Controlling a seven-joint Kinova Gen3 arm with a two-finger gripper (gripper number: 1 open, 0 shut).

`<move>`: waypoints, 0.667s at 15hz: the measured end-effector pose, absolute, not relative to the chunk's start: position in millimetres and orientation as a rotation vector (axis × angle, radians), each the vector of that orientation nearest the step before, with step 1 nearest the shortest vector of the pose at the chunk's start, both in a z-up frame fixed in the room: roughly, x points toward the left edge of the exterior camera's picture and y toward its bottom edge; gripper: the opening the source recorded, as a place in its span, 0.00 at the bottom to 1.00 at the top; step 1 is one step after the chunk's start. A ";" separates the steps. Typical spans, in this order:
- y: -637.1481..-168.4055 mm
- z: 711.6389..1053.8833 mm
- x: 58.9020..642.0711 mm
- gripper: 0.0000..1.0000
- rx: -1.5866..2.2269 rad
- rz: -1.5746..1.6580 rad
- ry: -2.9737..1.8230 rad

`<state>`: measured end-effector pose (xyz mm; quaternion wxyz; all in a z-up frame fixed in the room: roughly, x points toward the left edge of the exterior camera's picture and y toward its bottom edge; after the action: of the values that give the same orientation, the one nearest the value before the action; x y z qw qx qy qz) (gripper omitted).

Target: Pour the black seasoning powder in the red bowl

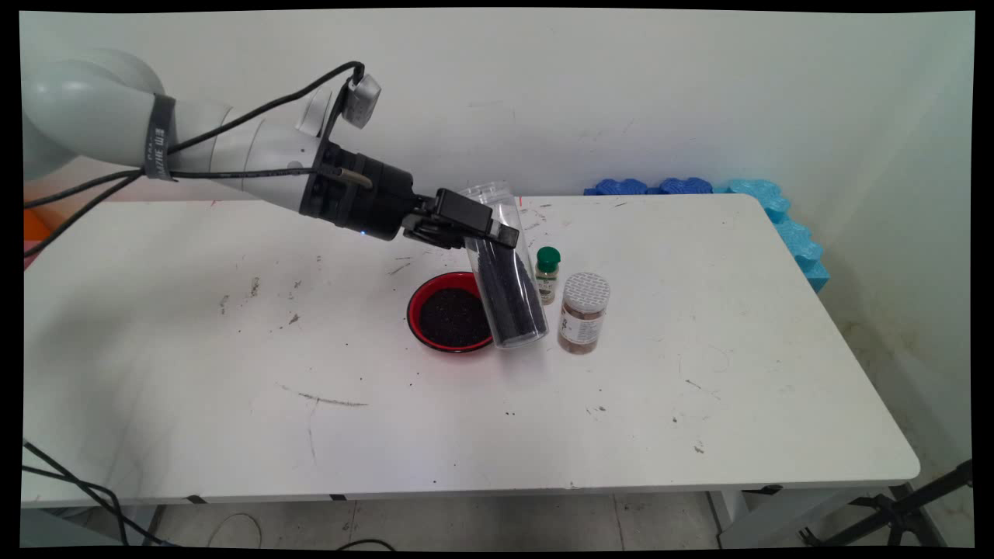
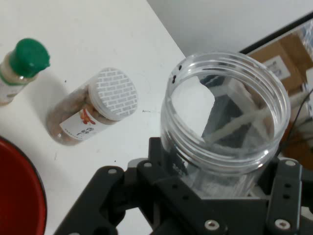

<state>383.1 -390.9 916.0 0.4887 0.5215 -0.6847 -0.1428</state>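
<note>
My gripper point(image 1: 485, 230) is shut on a tall clear plastic jar point(image 1: 505, 268), gripping it near its open top. The jar leans slightly, its lower half filled with dark grains, its base by the right rim of a red bowl point(image 1: 450, 312) that holds more dark grains. In the hand view the jar's open threaded mouth point(image 2: 225, 112) sits right between the black linkage. A small green-capped bottle point(image 1: 547, 273) stands just right of the jar, and a brown spice jar with a patterned white lid point(image 1: 582, 312) stands beside that.
Blue foam pieces point(image 1: 769, 210) lie along the table's far right edge by the wall. Black cables hang from the arm at the left. Scuffs and dark specks mark the white table point(image 1: 311, 404).
</note>
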 end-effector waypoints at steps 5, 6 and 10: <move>-388.2 921.8 372.5 0.00 1.052 -0.206 -1.794; -387.3 922.6 370.3 0.00 1.007 -0.173 -1.816; -384.2 922.7 362.5 0.00 0.861 -0.075 -1.886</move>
<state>362.5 -384.2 922.7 0.5084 0.3574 -0.7828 -0.0311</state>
